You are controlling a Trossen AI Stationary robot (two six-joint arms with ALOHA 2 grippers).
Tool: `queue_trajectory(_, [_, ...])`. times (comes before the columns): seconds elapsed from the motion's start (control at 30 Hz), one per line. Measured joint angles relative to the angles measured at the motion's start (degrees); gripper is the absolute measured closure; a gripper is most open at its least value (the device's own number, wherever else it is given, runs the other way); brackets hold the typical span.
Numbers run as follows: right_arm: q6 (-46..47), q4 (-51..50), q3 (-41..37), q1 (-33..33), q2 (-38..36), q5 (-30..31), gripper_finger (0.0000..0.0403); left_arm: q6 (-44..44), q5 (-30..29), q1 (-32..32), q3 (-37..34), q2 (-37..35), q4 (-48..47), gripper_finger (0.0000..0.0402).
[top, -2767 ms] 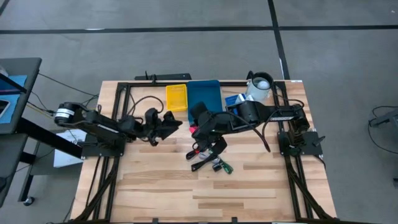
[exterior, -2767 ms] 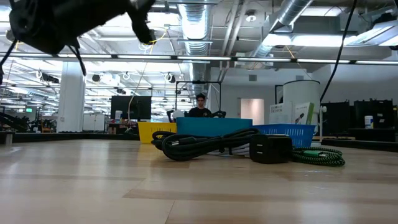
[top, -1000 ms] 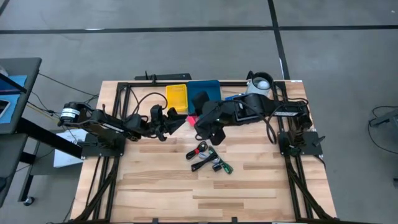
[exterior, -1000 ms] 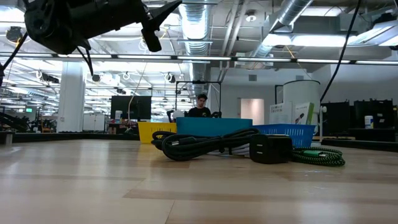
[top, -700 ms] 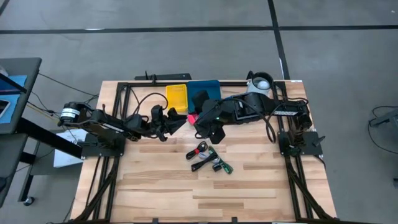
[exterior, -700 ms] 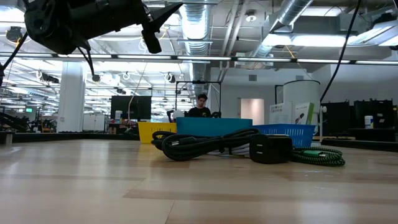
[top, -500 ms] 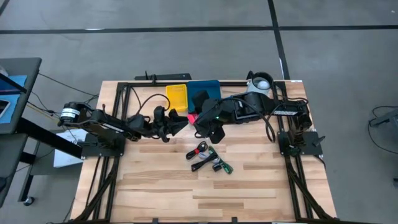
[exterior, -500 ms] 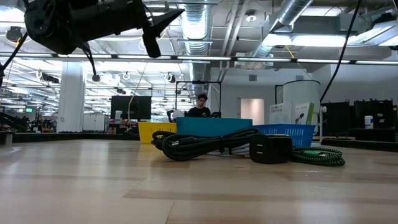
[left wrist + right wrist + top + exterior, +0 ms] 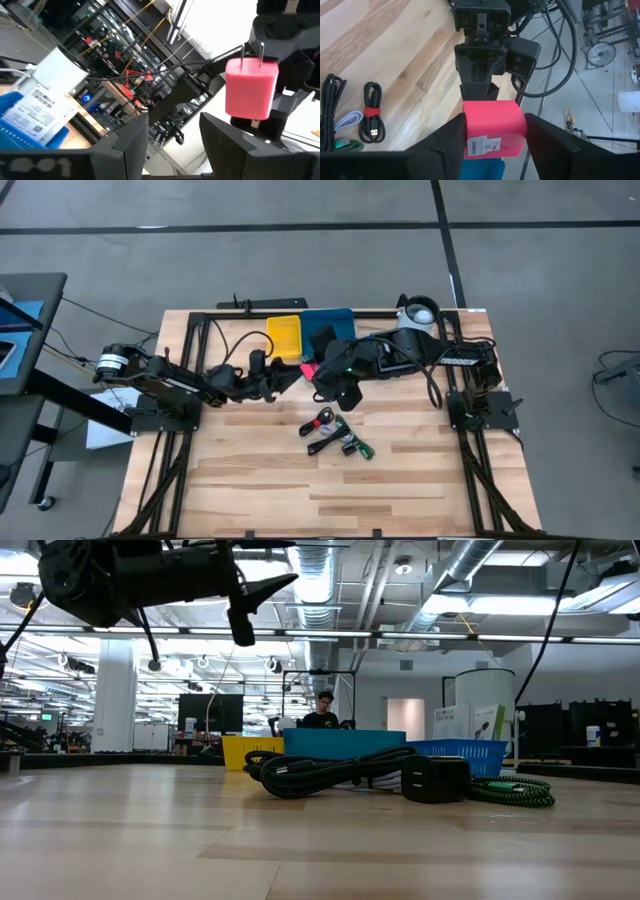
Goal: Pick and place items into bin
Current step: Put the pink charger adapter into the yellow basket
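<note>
Two hands: left hand [image 9: 175, 120] and right hand [image 9: 322, 372] meet tip to tip over the tabletop [image 9: 250, 480], towards its far side.
Right hand: pinching the pink plug block [image 9: 495, 127], a finger on each flat side.
Left hand: spread, empty; block just ahead of its tips.
Block: smooth hard plastic, rounded corners, white label, two metal prongs at one end.
Bins: blue bin [image 9: 328, 330] just beyond the right hand, yellow bin [image 9: 283, 336] beside it.
Coiled cables [image 9: 330, 435]: on the tabletop, apart from both hands.
</note>
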Motion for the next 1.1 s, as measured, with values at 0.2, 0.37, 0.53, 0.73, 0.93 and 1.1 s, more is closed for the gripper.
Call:
queue_trajectory(0.2, [0.0, -0.5, 0.0, 0.0, 0.0, 0.0, 0.0245, 0.8, 0.6, 0.0, 0.1, 0.0, 0.6, 0.0234])
queue_trajectory(0.37, [0.0, -0.6, 0.0, 0.0, 0.0, 0.0, 0.0221, 2.9, 7.8, 0.0, 2.6, 0.0, 1.5, 0.0234])
queue_trajectory(0.53, [0.7, -0.6, 0.0, 0.0, 0.0, 0.0, 0.0214, 3.1, 13.3, 0.0, 5.2, 0.0, 1.4, 0.0234])
queue_trajectory(0.73, [0.7, -1.0, 0.0, 0.0, 0.0, -0.1, 0.0245, 2.8, 14.2, 0.0, 5.9, 0.0, 1.0, 0.0234])
queue_trajectory(0.93, [0.7, -1.0, 0.0, 0.0, 0.0, -0.5, 0.0222, 2.8, 13.8, 0.0, 5.9, 0.0, 0.9, 0.0234])
queue_trajectory(1.1, [1.1, -1.0, 0.0, 0.1, 0.1, -0.7, 0.0214, 3.2, 12.5, 0.0, 6.0, 0.0, -0.4, 0.0234])
